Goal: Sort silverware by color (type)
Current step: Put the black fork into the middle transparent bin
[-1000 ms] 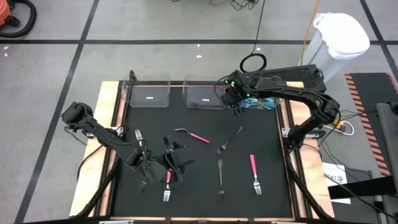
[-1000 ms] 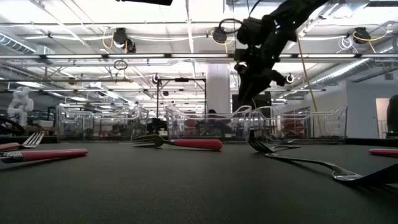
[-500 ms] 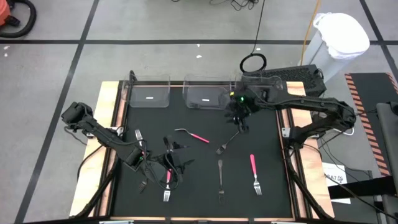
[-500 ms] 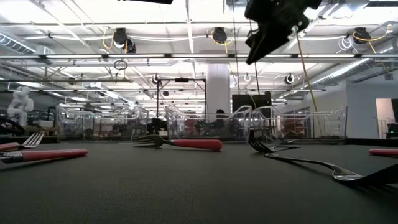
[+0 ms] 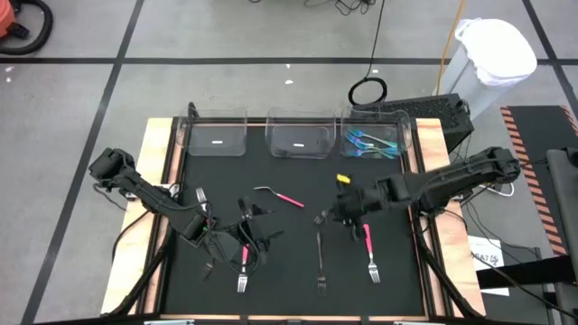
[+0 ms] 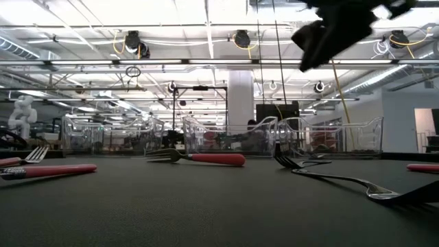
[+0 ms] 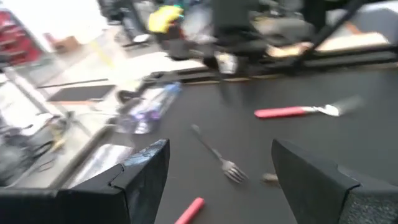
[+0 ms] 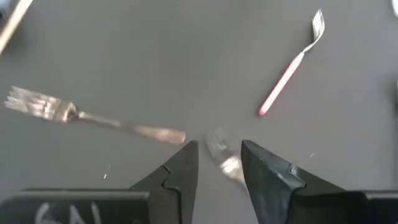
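Bare dark desk (image 5: 298,176) lies open between the three clear bins (image 5: 298,140) along the far edge and the scattered silverware nearer the front. The left gripper (image 5: 242,236) crowds the front-left forks. The right gripper (image 5: 348,217) hangs over the middle, a pink-handled fork (image 5: 368,248) just beside it.

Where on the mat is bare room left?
Bare: the strip between the bins and the curved pink fork, and the front right corner beyond the pink fork. Crowded: front left around the left gripper.
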Controlling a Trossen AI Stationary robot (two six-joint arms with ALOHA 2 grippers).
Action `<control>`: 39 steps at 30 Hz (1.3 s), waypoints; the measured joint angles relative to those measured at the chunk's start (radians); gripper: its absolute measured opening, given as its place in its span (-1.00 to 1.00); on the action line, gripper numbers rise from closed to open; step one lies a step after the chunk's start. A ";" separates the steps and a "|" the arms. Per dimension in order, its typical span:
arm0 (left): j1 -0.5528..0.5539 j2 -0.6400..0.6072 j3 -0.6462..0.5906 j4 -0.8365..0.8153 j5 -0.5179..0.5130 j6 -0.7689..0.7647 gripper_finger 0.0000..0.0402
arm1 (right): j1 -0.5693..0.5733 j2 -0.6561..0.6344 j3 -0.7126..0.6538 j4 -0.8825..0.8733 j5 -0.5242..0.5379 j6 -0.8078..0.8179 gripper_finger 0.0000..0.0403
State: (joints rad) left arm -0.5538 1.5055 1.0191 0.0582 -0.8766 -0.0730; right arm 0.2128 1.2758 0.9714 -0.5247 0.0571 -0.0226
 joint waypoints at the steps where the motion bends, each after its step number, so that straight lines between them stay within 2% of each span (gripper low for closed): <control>1: 0.004 0.000 0.000 0.014 -0.029 0.001 0.41 | 0.026 0.000 -0.017 0.008 0.025 0.027 -0.42; 4: 0.017 0.000 0.000 0.051 -0.109 0.013 0.41 | 0.099 0.000 -0.082 0.044 0.102 0.125 -0.42; 8: 0.030 0.000 0.000 0.053 -0.113 0.054 0.41 | 0.180 0.000 -0.187 0.151 0.128 0.185 -0.42; 11: 0.033 0.000 0.000 0.053 -0.110 -0.004 0.41 | 0.212 0.000 -0.241 0.187 0.127 0.183 -0.42; 16: 0.069 0.013 0.000 0.058 0.005 -0.076 0.41 | 0.222 0.000 -0.251 0.144 0.128 0.148 -0.42; 21: 0.114 0.084 0.000 0.085 0.139 -0.076 0.41 | 0.221 0.000 -0.251 0.164 0.130 0.079 -0.42; 27: 0.149 0.184 0.046 0.141 0.340 -0.024 0.41 | 0.221 0.000 -0.249 0.150 0.124 0.103 -0.42; 33: 0.145 0.230 0.082 0.140 0.366 0.008 0.41 | 0.233 0.000 -0.191 0.012 0.058 0.222 -0.42; 39: 0.152 0.282 0.082 0.142 0.378 0.011 0.41 | 0.235 -0.003 -0.157 -0.135 0.048 0.195 -0.42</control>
State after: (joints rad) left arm -0.4015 1.7877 1.1015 0.2003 -0.4985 -0.0624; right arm 0.4473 1.2724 0.8143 -0.6597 0.1051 0.1726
